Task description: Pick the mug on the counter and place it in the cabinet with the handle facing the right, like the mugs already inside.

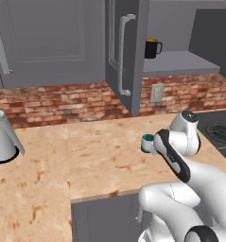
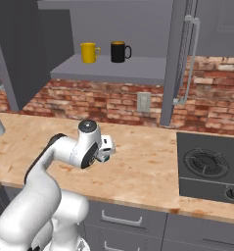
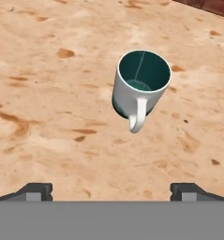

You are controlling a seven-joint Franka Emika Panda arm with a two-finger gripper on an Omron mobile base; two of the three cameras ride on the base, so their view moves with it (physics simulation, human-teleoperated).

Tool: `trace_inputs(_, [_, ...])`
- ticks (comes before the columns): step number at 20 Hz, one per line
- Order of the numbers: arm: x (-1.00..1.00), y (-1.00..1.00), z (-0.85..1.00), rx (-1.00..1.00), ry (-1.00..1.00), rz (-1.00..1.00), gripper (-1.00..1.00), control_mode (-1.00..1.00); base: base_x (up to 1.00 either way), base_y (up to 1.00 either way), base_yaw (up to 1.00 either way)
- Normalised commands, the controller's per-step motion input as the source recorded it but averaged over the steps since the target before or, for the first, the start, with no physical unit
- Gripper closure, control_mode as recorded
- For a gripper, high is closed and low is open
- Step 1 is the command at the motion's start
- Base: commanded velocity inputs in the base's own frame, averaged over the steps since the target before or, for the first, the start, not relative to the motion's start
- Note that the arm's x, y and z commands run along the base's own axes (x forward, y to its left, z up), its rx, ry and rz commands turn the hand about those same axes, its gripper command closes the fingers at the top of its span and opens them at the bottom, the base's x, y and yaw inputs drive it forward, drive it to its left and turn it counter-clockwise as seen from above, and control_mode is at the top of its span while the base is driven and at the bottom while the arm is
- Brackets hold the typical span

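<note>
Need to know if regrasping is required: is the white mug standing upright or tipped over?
Upright. In the hand view the mug sits on its base on the counter, teal mouth up, handle toward the camera.

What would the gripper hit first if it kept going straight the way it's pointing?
Probably the mug, standing upright just ahead of the open gripper, handle towards it. Aimed a little lower, it would meet the counter first; depth is unclear.
</note>
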Motion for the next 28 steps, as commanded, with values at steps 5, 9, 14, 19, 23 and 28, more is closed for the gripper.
trace_inputs(5, [0.20,0.00,-0.16,0.00,0.00,0.00,-1.00,-1.00,0.00,0.00,0.00])
trace_inputs(9, [0.20,-0.03,-0.15,0.00,0.00,0.00,-1.00,-1.00,0.00,0.00,0.00])
trace_inputs(14, [0.20,-0.08,-0.13,0.00,0.00,0.00,-1.00,-1.00,0.00,0.00,0.00])
trace_inputs(19, [0.20,-0.10,-0.10,0.00,0.00,0.00,-1.00,-1.00,0.00,0.00,0.00])
trace_inputs(23, [0.16,-0.02,-0.09,0.00,0.00,0.00,-1.00,-1.00,0.00,0.00,0.00])
trace_inputs(28, [0.20,0.00,-0.11,0.02,0.00,0.00,-1.00,-1.00,0.00,0.00,0.00])
